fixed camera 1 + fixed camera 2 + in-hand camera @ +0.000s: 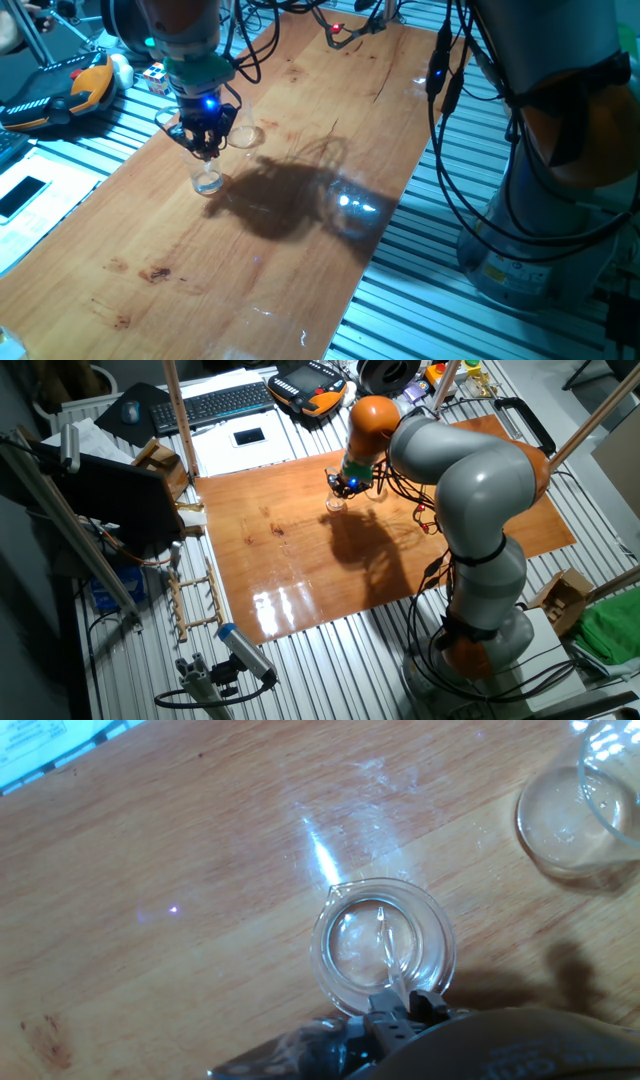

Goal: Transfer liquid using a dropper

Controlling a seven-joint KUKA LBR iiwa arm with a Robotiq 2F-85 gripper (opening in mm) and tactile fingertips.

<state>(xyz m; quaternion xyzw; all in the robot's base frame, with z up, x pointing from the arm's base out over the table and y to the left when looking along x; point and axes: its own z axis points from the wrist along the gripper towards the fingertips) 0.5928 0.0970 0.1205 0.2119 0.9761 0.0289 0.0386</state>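
My gripper (205, 148) hangs right above a clear tumbler (208, 180) on the wooden table (300, 260). In the hand view the gripper (400, 1008) is shut on the dropper (384, 942), a thin clear tube that points down into the tumbler (322, 948). The dropper's red end is hidden by the fingers. A faint whitish glint at the tumbler's bottom (350, 942) may be the liquid. A clear drinking glass stands just behind the tumbler, and shows in the hand view (570, 825) at the top right. In the other fixed view the gripper (343, 487) is over the tumbler (336, 504).
An orange and black pendant (60, 90), a small colour cube (155, 78) and a phone (22, 195) lie left of the table. Cables (345, 35) lie at its far end. A keyboard (215, 402) lies beyond the table.
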